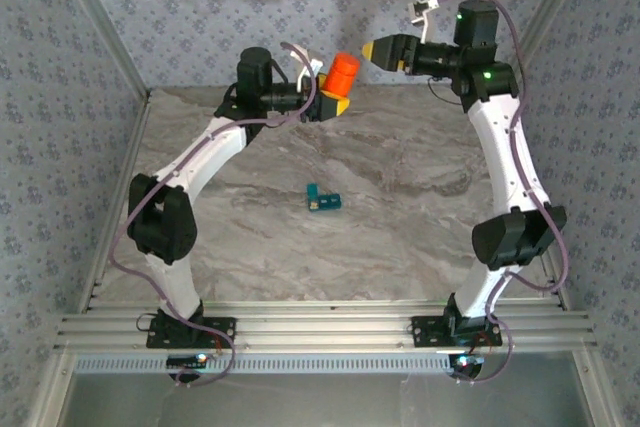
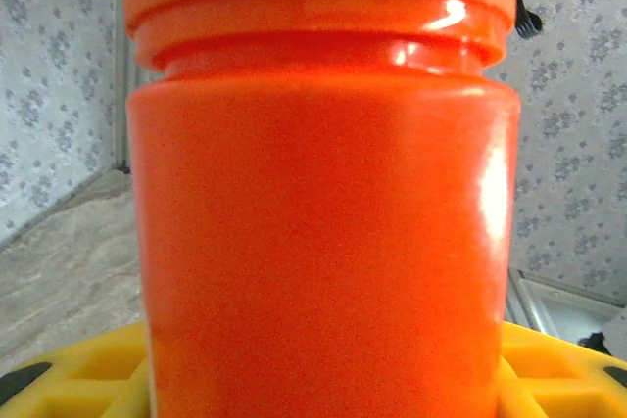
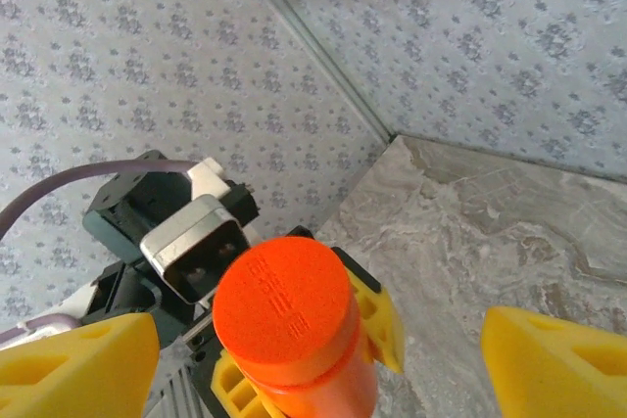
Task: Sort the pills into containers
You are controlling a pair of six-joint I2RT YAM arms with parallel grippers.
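Near the tabletop's (image 1: 420,247) far edge, left fingers (image 1: 341,105) pinch orange bottle (image 1: 344,72); right fingers (image 3: 554,359) spread beside it; pill box (image 1: 322,199) alone at centre.

Raised lettering on the orange cap (image 3: 281,301); illegible.

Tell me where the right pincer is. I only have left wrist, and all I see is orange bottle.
Observer: The right pincer is in the air beside the orange bottle, open and not touching the cap.
Operator: Is the bottle on the table or lifted?
Observer: Lifted. The left pincer holds it by the body near the back wall, above the far end of the table.
Operator: Pill box?
Observer: The teal pill box lies mid-table, apart from both arms. It is too small to tell how the lids stand.
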